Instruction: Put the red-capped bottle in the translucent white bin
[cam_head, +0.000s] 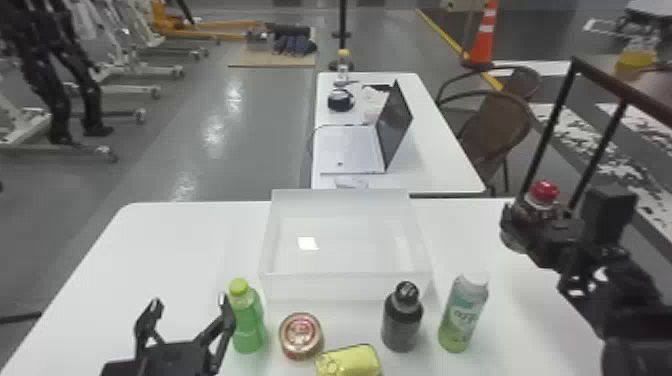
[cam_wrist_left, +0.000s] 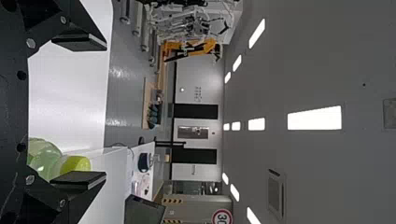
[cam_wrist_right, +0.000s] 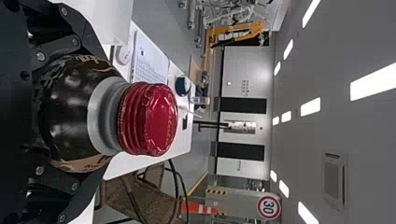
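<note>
In the head view my right gripper (cam_head: 537, 227) is shut around the dark red-capped bottle (cam_head: 543, 195), upright over the table's right side, to the right of the bin. From the right wrist view, the bottle's red cap (cam_wrist_right: 148, 119) and dark shoulder stand out between the jaws of the right gripper (cam_wrist_right: 70, 112). The translucent white bin (cam_head: 345, 287) stands mid-table with its inside bare. My left gripper (cam_head: 187, 305) is open at the front left, left of the green bottle; the left wrist view shows the same gripper (cam_wrist_left: 79, 112) with its jaws apart.
Along the bin's front stand a green bottle (cam_head: 248, 320), a round tin (cam_head: 301, 336), a yellow can (cam_head: 350, 361), a black-capped bottle (cam_head: 401, 320) and a white-capped bottle (cam_head: 463, 312). Behind the bin, a second table (cam_head: 435, 170) holds a laptop (cam_head: 350, 150).
</note>
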